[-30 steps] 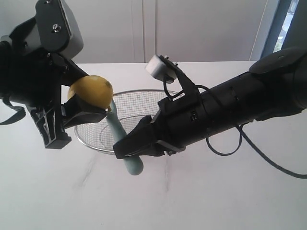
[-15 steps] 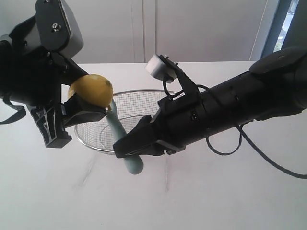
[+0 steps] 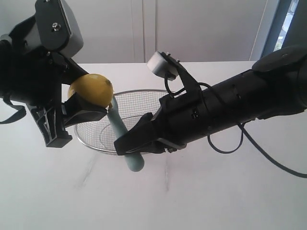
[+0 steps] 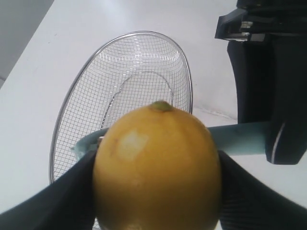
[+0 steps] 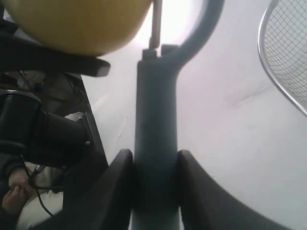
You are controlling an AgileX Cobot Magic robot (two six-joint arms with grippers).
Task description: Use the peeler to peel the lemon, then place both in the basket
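My left gripper point(image 3: 79, 103) is shut on the yellow lemon point(image 3: 91, 89), held in the air over the left rim of the wire basket point(image 3: 144, 98). In the left wrist view the lemon point(image 4: 157, 165) fills the space between both black fingers, with a pale patch on its skin. My right gripper point(image 3: 125, 145) is shut on the handle of the pale teal peeler point(image 3: 125, 143). The peeler's head rests against the lemon's right side. In the right wrist view the peeler handle point(image 5: 156, 139) is clamped between the fingers and its blade touches the lemon point(image 5: 79, 24).
The basket point(image 4: 139, 72) lies on a white table point(image 3: 192, 201), with nothing in it. The two arms stand close together above the basket's front left. White cabinet doors rise behind the table.
The right arm and the peeler have shifted slightly upward and to the right along the lemon. The left gripper and the lemon have held still.
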